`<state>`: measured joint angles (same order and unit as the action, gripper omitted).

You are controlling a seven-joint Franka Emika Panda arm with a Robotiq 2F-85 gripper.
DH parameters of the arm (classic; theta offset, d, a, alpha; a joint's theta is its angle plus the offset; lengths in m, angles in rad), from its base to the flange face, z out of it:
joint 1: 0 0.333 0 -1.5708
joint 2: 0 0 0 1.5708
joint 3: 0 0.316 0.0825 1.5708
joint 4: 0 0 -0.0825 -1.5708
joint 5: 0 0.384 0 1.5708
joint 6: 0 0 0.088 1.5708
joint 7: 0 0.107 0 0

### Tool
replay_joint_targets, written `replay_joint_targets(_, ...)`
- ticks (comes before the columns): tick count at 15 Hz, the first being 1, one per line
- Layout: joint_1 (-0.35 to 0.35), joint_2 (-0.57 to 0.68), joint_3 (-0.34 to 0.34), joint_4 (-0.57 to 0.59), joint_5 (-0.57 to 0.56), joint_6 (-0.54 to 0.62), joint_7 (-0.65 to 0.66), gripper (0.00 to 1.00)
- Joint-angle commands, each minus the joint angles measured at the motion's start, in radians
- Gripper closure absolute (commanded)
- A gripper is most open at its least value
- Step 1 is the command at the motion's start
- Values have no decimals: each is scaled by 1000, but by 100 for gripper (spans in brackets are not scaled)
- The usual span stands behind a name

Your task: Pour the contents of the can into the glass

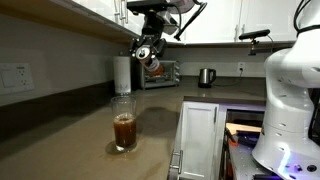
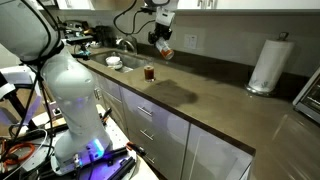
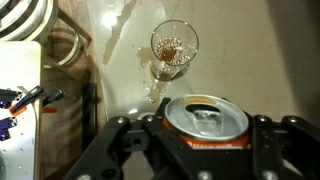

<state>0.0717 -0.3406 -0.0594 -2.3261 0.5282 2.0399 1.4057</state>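
Observation:
My gripper (image 3: 205, 125) is shut on the red-orange and white can (image 3: 206, 118), whose silver top with its open mouth faces the wrist camera. In both exterior views the can (image 1: 154, 62) (image 2: 165, 50) hangs tilted, high above the counter. The tall clear glass (image 1: 124, 124) stands on the brown counter below it. It holds dark brown liquid in its lower half. From the wrist view the glass (image 3: 173, 48) lies well below, with foamy brown liquid inside. In an exterior view the glass (image 2: 150, 72) stands near the sink.
A white paper towel roll (image 1: 122, 74) (image 2: 268, 65), a toaster oven (image 1: 165, 72) and a steel kettle (image 1: 206, 77) stand at the back of the counter. A sink with a faucet (image 2: 122, 47) and a bowl (image 2: 113, 62) lies beside the glass. White cabinets hang overhead.

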Motion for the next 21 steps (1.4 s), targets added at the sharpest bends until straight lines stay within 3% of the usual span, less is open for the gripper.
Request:
replay_joint_targets(1,-35,-5,-31,-18,125,-27,-177,74)
replay_joint_targets(8,-100,57,-78,-7,296,-132,-428,74)
replay_joint_targets(21,-210,315,-135,117,455,-367,-786,74)
